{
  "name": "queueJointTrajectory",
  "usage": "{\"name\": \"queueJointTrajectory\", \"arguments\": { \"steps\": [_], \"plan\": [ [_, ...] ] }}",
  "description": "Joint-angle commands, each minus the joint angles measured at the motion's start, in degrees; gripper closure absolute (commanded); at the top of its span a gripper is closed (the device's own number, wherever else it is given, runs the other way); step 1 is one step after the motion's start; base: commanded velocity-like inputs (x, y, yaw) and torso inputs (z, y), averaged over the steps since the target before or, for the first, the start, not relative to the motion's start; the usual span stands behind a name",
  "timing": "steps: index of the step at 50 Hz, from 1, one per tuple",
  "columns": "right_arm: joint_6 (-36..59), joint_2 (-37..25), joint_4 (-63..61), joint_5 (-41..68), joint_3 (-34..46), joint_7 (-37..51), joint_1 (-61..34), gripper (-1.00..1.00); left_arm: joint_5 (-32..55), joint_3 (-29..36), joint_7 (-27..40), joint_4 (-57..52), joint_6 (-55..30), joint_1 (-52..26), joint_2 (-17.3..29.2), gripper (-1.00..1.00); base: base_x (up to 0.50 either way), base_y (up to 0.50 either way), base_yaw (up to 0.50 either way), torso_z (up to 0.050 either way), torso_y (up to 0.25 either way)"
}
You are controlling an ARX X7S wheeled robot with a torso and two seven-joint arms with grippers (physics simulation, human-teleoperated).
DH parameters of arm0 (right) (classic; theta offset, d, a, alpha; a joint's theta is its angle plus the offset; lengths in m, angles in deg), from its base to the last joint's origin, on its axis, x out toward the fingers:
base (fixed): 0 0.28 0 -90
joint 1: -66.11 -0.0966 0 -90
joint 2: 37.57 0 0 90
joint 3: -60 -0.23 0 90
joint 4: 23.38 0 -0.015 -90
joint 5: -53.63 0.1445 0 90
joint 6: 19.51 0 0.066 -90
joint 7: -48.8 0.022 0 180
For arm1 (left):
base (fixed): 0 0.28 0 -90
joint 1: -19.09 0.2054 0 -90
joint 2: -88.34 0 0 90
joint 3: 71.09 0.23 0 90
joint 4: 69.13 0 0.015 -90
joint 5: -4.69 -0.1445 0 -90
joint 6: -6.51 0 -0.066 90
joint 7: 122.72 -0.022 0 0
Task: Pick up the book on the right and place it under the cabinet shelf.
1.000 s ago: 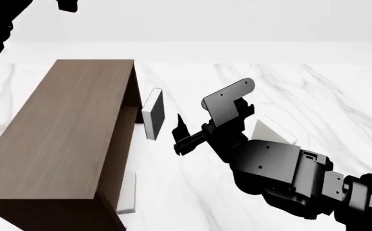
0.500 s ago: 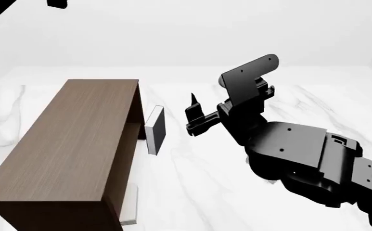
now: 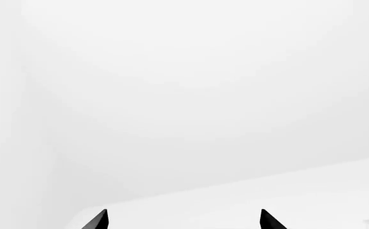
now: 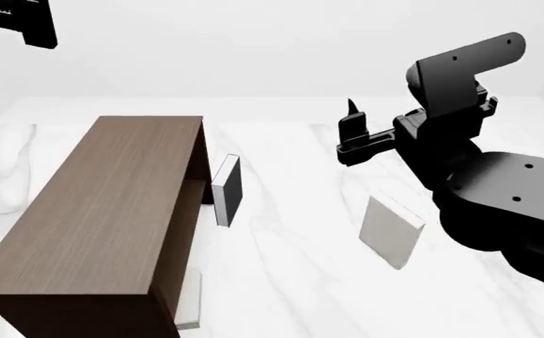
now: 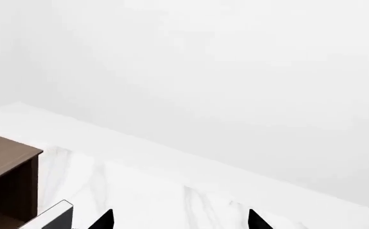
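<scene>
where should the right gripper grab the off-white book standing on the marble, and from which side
Probably from above. The book stands on edge on the marble table with nothing around it, so its two upright covers give the jaws purchase. Bring the right gripper, now open and empty high above it, down over the book and close across the two covers, likely at the near corner end facing the robot.

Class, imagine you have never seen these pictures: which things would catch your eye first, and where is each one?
The big dark brown cabinet shelf fills the head view's left side, on the white marble table. A black-faced book stands on edge beside its open front. At the right, the bulky black right gripper hangs open and empty above the pale off-white book, which stands on edge on the table.
</scene>
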Motion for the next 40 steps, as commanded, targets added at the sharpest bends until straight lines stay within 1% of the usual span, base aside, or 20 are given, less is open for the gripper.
{"name": "queueJointTrajectory", "arguments": {
  "steps": [1,3,12,24,33,40],
  "plan": [
    [1.6,-6.4,-3.5,2.1,-1.4,1.6,-1.8,-1.00,3.2,-5.9,0.8,-9.0,-2.6,7.9,5.0,-1.00,0.00,0.00,0.00,0.000,0.250],
    [1.6,-7.1,-3.8,2.3,-1.6,1.9,-1.9,-1.00,3.7,-7.0,1.0,-10.0,-2.8,9.1,5.5,-1.00,0.00,0.00,0.00,0.000,0.170],
    [2.8,-12.7,-7.2,3.9,-2.7,3.6,-3.3,-1.00,5.3,-12.1,1.8,-13.9,-3.3,14.7,8.1,-1.00,0.00,0.00,0.00,0.000,0.000],
    [3.1,-20.4,-13.6,5.9,-4.5,6.5,-4.4,-1.00,9.1,-23.6,2.5,-20.7,-6.0,21.9,11.3,-1.00,0.00,0.00,0.00,0.000,0.000],
    [-0.8,-26.9,-19.1,7.2,-4.8,9.7,-2.3,-1.00,11.9,-35.6,1.3,-27.3,-7.6,31.9,12.6,-1.00,0.00,0.00,0.00,0.000,0.000],
    [-5.8,-32.6,-24.5,6.5,-3.6,12.2,1.0,-1.00,12.7,-46.1,-0.6,-32.1,-8.7,41.0,12.1,-1.00,0.00,0.00,0.00,0.000,0.000]
  ]
}}
